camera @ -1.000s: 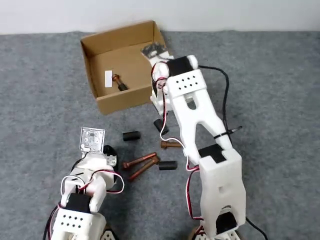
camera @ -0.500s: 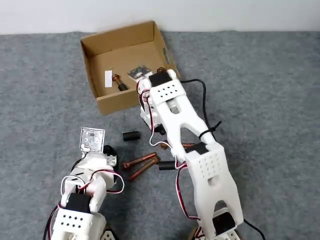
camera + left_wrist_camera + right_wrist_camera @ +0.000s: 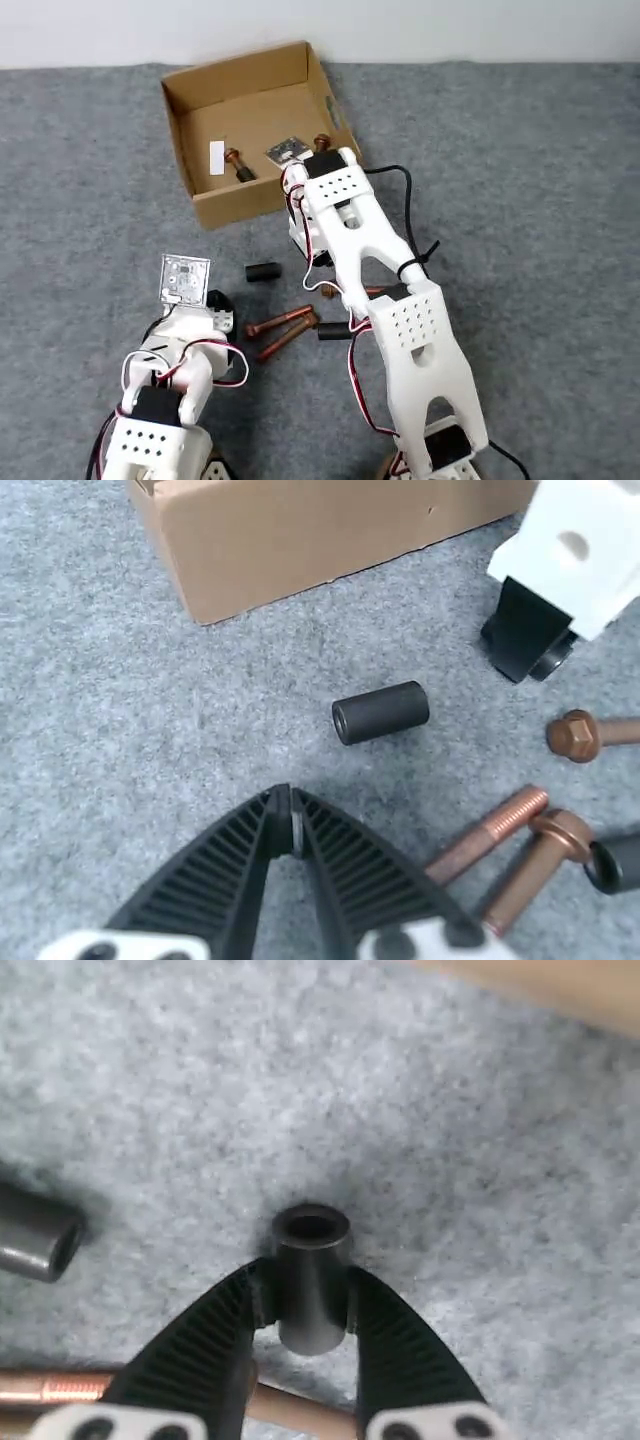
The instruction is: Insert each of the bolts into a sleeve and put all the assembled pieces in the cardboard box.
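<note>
Right arm has swung left; right gripper [image 3: 308, 1300] clamps a sleeve [image 3: 312, 1245]. Left gripper [image 3: 290, 825] is closed and empty. Two assemblies are in the box [image 3: 245, 205]; loose bolts [image 3: 282, 321] lie between the grippers.

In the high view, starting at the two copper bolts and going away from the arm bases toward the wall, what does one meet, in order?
two copper bolts → lone black sleeve → cardboard box, front wall first → assembled bolt and sleeve on its floor
</note>
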Robot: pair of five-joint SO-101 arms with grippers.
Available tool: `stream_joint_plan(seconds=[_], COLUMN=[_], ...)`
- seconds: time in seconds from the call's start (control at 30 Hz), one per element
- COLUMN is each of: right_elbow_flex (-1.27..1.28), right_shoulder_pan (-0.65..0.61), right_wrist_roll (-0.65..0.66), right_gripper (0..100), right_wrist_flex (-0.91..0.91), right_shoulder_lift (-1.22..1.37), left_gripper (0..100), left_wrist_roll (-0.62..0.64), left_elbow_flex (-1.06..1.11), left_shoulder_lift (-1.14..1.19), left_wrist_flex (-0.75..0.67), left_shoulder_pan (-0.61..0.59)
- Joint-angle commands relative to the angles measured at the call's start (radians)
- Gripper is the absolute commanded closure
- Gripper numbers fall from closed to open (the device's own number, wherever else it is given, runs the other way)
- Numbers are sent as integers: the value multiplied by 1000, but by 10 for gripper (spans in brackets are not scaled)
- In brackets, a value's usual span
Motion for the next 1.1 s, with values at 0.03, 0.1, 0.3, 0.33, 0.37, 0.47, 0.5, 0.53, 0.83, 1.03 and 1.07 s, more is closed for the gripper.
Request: stream_joint_plan(seconds=[0.03, 0.1, 0.3, 0.33, 0.37, 0.47, 0.5, 0.53, 0.83, 1.03, 1.07], right_elbow_flex=[-29, -29, 0, 28, 64, 193, 238, 281, 667, 954, 1000], right_shoulder_pan=[-16, -16, -16, -19, -24, -44, -48, -48, -25, -19, -5], right_wrist_roll=[6, 3, -167, -183, -195, -239, -259, -278, -446, -489, -489], right_gripper=[990, 990, 990, 990, 990, 990, 990, 990, 990, 990, 990], right_wrist_flex=[96, 145, 200, 200, 200, 199, 199, 197, 194, 147, 134], right_shoulder_lift=[-143, -213, -441, -489, -536, -690, -743, -796, -1204, -1451, -1495], left_gripper=[995, 995, 995, 995, 995, 995, 995, 995, 995, 995, 995], left_wrist_roll=[-8, -8, -8, -8, -8, -8, -8, -8, -8, -8, -8], left_elbow_flex=[-8, -8, -8, -8, -8, -8, -8, -8, -8, -8, -8], left_shoulder_lift=[-12, -12, -12, -12, -12, -12, -12, -12, -12, -12, -12], left_wrist_flex=[-26, -26, -26, -26, -26, -26, -26, -26, -25, -23, -23], left_shoulder_pan=[-2, -2, -2, -2, -2, -2, -2, -2, -2, -2, -2])
